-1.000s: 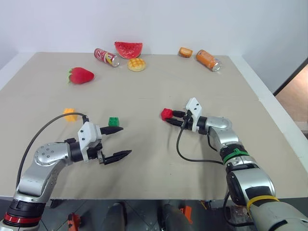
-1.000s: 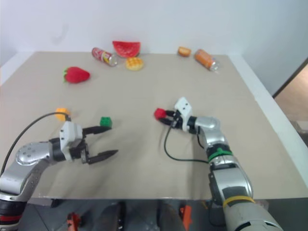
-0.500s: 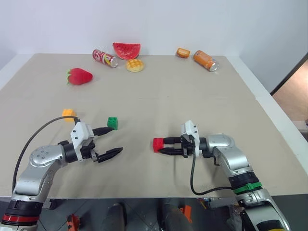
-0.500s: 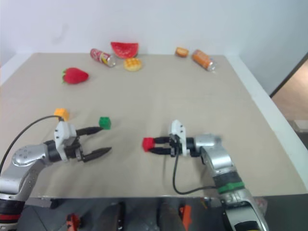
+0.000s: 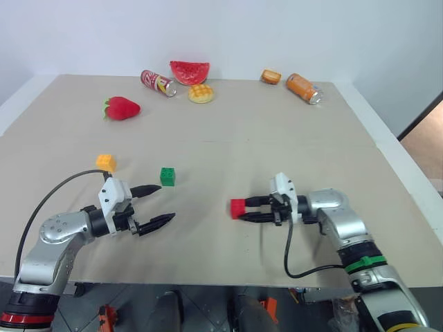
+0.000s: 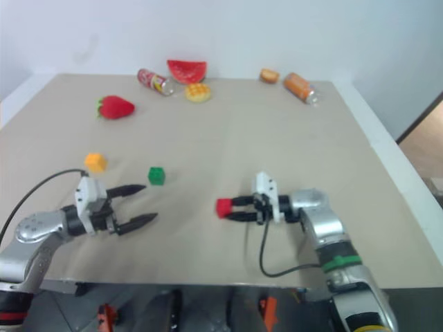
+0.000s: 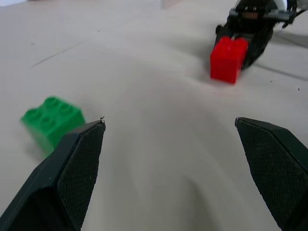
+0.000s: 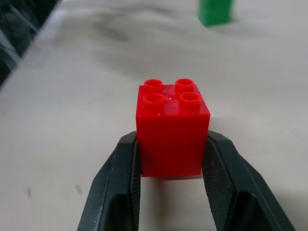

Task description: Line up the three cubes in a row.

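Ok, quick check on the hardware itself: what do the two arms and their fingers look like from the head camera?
Both arms are silver metal with black joints. Each wrist carries a white block ahead of two black tapered fingers: left gripper, right gripper. A black cable loops from each wrist. The right arm wears a green band, with a yellow band lower; the left arm has a red ring near its base.

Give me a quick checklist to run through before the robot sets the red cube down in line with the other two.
1. Grip on red cube: right gripper shut on its sides, studs up: ok.
2. Left gripper open, holding nothing: ok.
3. Green cube free on the table, apart from both grippers: ok.
4. Yellow-orange cube free, beyond the green one on the left: ok.
5. Red cube in line with the other two: not ok, it sits nearer the robot.
6. Red cube touching the table or lifted: cannot tell.
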